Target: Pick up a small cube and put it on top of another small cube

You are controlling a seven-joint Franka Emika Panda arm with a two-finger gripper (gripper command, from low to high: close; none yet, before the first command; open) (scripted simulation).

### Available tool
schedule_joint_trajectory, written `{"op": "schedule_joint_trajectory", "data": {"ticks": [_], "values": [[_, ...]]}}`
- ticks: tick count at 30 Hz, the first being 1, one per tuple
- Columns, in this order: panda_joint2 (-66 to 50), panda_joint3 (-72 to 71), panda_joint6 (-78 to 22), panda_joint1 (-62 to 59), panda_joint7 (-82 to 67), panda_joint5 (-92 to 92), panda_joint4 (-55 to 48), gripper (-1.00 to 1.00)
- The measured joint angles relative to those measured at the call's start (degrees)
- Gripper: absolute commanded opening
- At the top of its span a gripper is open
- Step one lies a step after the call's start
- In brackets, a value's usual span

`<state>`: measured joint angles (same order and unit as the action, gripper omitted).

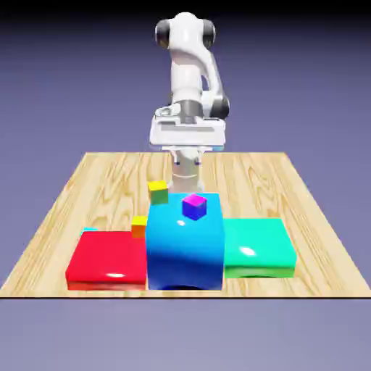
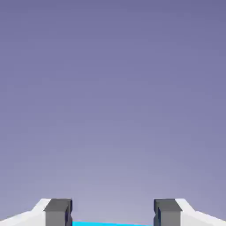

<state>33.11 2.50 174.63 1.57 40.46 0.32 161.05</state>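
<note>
Three big blocks (image 1: 185, 250), four small cubes (image 1: 194, 208).

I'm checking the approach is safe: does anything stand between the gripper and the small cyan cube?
Nothing clearly does. The red block partly hides the cyan cube, but from the camera's side, not the side of the gripper.

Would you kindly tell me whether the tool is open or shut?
Open: the tool's two fingertips stand wide apart in the hand view.
</note>
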Motion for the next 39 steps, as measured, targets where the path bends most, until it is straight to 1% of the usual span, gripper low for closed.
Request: {"op": "schedule_joint_trajectory", "data": {"ticks": [39], "values": [[14.66,80.98,20.08,28.6,-64.56,10.29,1.49,0.0]]}}
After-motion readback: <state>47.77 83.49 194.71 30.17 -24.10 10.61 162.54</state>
